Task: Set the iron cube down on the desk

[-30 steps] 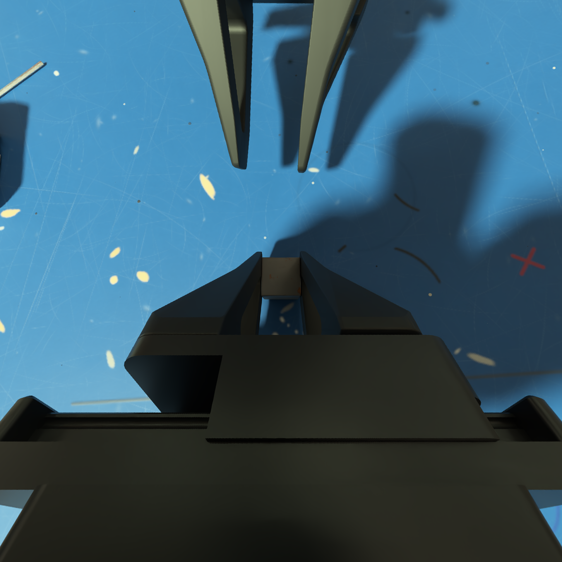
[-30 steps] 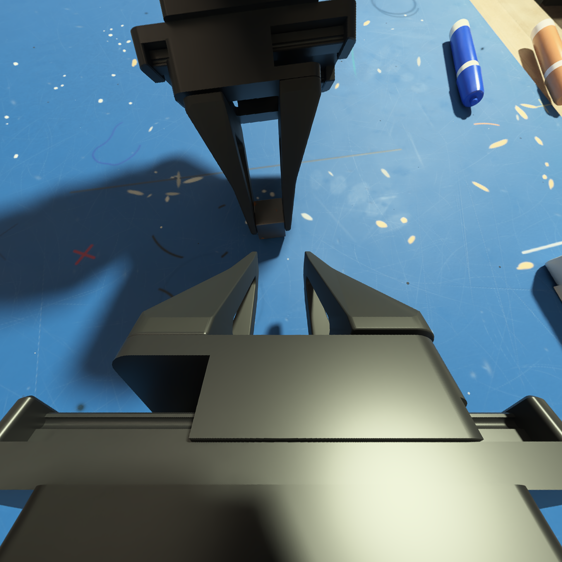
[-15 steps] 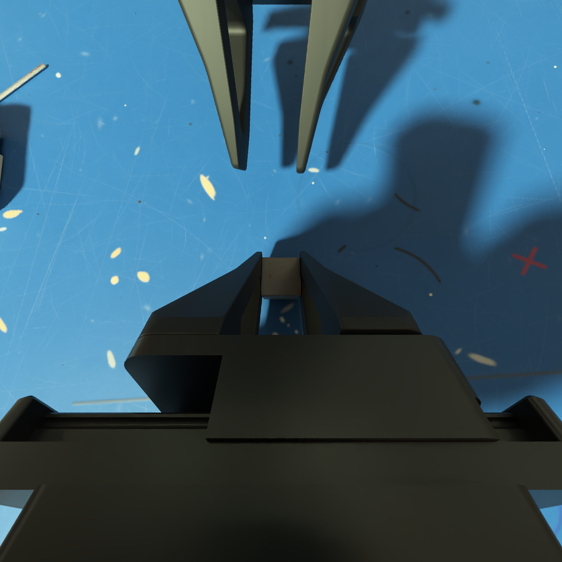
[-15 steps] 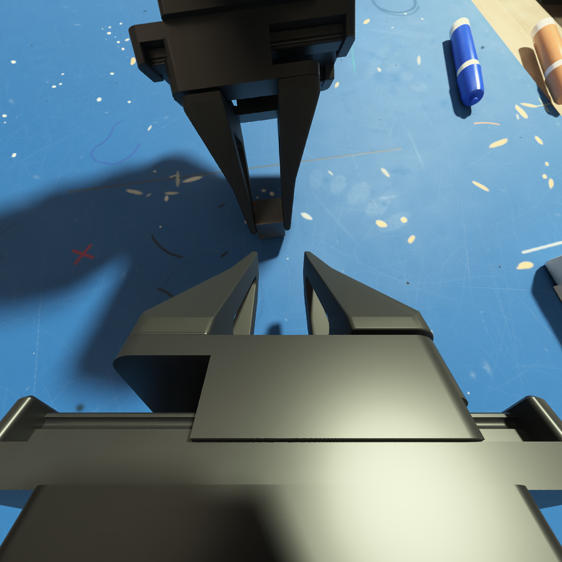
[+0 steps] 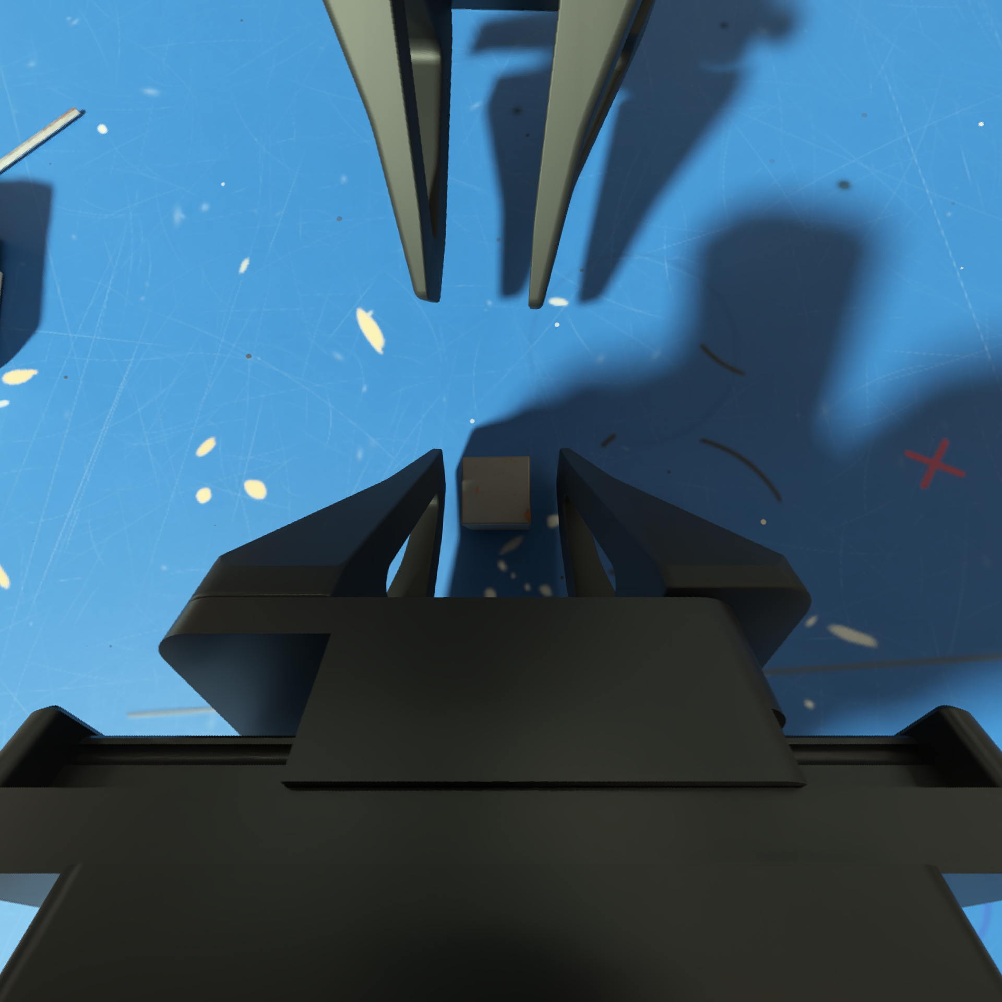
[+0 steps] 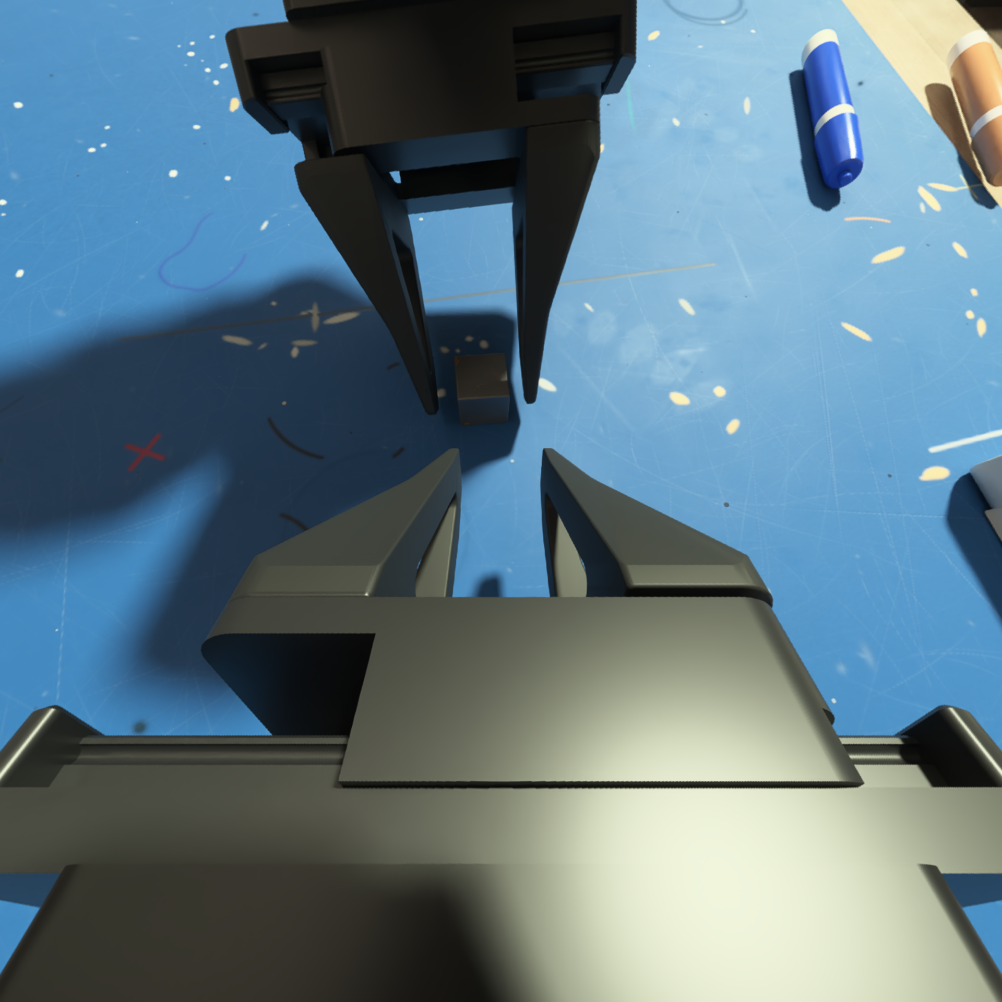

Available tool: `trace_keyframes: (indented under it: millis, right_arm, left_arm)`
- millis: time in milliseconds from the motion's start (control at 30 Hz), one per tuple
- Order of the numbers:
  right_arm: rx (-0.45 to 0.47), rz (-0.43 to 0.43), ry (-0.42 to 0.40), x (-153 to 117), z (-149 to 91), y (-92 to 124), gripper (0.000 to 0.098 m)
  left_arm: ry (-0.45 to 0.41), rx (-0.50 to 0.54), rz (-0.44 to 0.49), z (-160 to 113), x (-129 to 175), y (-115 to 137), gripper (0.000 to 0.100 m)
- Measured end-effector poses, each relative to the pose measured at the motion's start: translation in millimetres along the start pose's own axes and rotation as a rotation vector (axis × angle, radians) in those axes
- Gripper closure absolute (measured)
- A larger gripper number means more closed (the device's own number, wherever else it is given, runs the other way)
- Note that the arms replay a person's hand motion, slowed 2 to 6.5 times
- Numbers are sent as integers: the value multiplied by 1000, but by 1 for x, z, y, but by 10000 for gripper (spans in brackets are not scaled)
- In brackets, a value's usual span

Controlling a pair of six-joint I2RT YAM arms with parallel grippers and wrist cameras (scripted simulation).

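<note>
Left gripper (image 5: 500, 453) opened, grey cube (image 5: 495, 492) freed

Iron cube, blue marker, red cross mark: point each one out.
iron cube (image 5: 495, 490), left wrist view, its top face.
blue marker (image 6: 831, 108), right wrist view, mid barrel.
red cross mark (image 6: 144, 451), right wrist view, where its strokes cross.

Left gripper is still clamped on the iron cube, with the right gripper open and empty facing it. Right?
Not quite. The left gripper is open: the left wrist view shows blue desk on both sides of the iron cube, between it and the fingers. The right gripper is open and empty, facing it.
</note>
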State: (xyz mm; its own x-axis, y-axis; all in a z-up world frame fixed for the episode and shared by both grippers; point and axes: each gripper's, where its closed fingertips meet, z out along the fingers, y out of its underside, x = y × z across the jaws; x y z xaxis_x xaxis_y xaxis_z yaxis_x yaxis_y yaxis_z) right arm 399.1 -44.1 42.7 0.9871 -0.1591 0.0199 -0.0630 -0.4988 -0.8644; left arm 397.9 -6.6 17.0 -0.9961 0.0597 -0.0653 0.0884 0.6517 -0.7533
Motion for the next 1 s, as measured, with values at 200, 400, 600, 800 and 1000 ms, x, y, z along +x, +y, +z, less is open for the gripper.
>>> trace_keyframes:
  millis: [200, 400, 600, 800, 1000]
  right_arm:
    - [0, -1, 1, 0, 0, 0, 730]
    - [3, -7, 4, 1, -1, -1, 730]
    - [11, -7, 4, 0, -1, -3, 729]
    - [29, 1, 2, 1, -2, -5, 729]
    - [42, 12, 9, 3, -3, -6, 729]
  left_arm:
    - [-15, 2, -14, -5, -5, 4, 558]
    - [-81, 32, -41, -19, -15, 11, 538]
    - [-186, 142, -141, -49, -33, 6, 473]
    - [-362, 351, -294, -100, -56, -15, 407]
    - [-542, 503, -407, -152, -70, -33, 278]
